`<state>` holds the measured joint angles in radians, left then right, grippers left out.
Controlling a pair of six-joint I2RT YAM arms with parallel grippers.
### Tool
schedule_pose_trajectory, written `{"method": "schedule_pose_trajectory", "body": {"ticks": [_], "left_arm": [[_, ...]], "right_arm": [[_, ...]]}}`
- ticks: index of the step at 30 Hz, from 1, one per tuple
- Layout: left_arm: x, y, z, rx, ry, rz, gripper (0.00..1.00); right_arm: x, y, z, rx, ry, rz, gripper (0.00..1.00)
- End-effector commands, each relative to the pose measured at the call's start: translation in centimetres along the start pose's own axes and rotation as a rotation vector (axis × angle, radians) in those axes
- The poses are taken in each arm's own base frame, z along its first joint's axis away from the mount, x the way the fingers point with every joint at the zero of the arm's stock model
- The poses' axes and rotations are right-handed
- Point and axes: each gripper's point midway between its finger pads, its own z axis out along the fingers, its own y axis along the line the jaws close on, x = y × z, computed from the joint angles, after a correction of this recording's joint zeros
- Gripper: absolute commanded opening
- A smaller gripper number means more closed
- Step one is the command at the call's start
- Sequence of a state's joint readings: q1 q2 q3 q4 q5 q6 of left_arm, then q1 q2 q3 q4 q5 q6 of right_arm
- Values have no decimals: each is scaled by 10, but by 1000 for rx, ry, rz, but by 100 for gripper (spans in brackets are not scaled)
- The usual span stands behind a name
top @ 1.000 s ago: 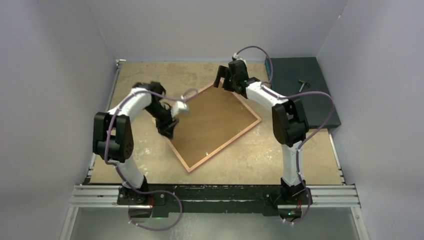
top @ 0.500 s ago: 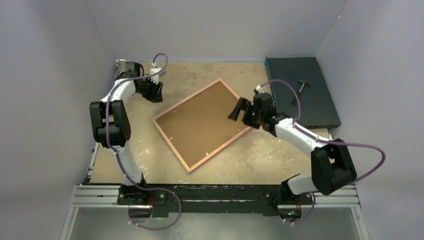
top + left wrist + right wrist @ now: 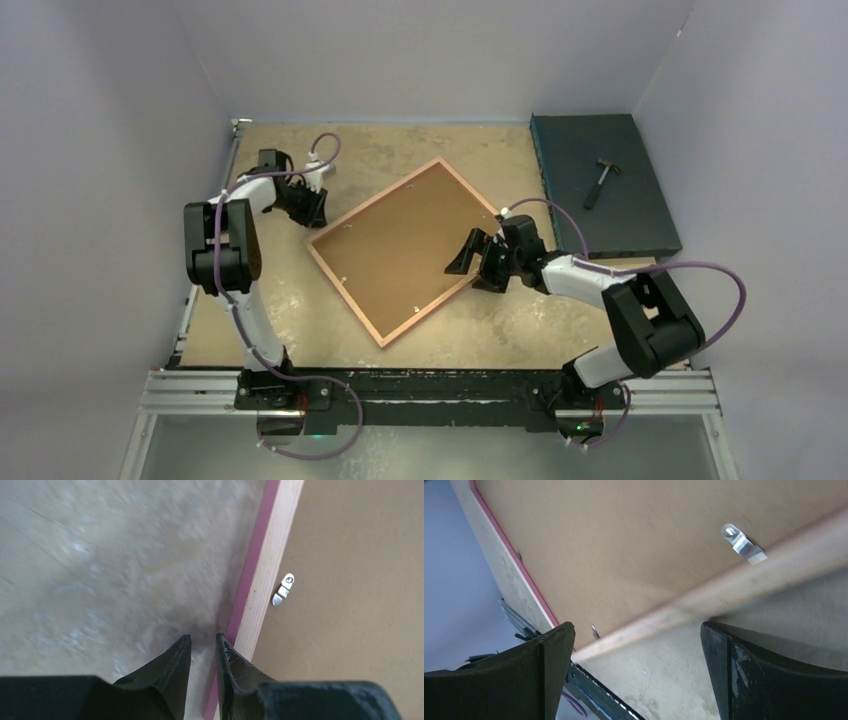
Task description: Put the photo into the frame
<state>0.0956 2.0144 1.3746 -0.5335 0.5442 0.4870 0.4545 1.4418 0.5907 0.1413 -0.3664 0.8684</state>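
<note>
Left pincer (image 3: 202, 642) is nearly together, just a thin gap with nothing in it. It's low over the bench (image 3: 100, 555), one tip right at the pink outer edge of the frame (image 3: 270, 555). Right pincer (image 3: 636, 630) is spread wide, empty, hovering by the opposite rail. The frame lies face down, with the brown backing board (image 3: 360, 605) seated in it and little metal tabs (image 3: 283, 590) on the rail. I'd guess it's light and stiff, but the thin rails and pane look fragile, so pinch across a rail, not the board. Can't see the photo anywhere; being paper, it'd be floppy.
</note>
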Motion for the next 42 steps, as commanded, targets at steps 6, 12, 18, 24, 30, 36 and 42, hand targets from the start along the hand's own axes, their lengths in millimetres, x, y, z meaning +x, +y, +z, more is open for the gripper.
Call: {"method": "schedule_pose_trajectory", "body": {"ticks": [6, 12, 18, 24, 30, 36, 42], "left_arm": [[82, -89, -31, 299, 173, 170, 23], [112, -150, -37, 438, 242, 296, 26], [98, -164, -31, 424, 208, 306, 28], [60, -124, -50, 298, 106, 150, 34], [38, -127, -67, 360, -12, -78, 42], [55, -141, -40, 427, 22, -193, 47], [61, -136, -24, 401, 51, -175, 39]], "right_arm": [[-81, 30, 13, 36, -176, -103, 99], [-122, 31, 12, 103, -235, -141, 99], [-145, 0, 17, 203, -258, -125, 99], [-166, 13, -27, 251, -419, -142, 99], [-122, 64, -41, 95, -417, -159, 99], [-26, 128, 7, -139, -205, -196, 93], [39, 166, 54, -247, -41, -224, 78]]}}
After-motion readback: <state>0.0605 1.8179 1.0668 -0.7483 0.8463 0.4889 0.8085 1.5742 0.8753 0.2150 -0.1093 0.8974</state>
